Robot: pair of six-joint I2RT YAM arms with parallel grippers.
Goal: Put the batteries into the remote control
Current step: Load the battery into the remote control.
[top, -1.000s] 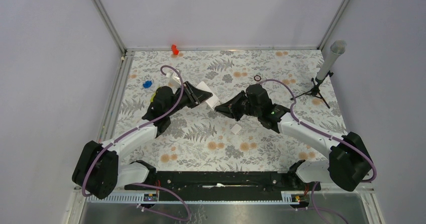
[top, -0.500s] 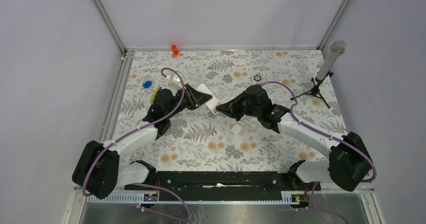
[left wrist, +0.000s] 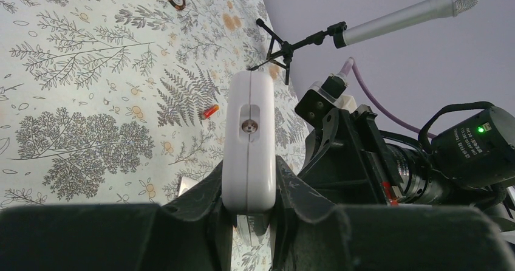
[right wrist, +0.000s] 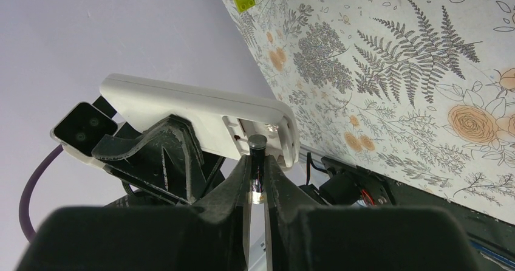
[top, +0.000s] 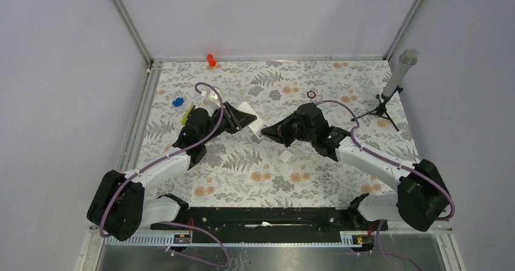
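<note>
Gripping the slim white rectangular remote control (left wrist: 248, 131) by its edges, the left fingers (left wrist: 203, 199) hold it clear of the floral-patterned counter (top: 243, 177). The right fingers (right wrist: 238, 192) are closed on a small dark cylinder (right wrist: 257, 161), probably a battery, its tip at the remote's open compartment. Another small reddish cylinder (left wrist: 210, 111) lies on the counter.

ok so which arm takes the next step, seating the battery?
Right. Its gripper is shut on a battery, tip at the remote's open bay. The left gripper is clamped on the remote, so it should probably just hold.
</note>
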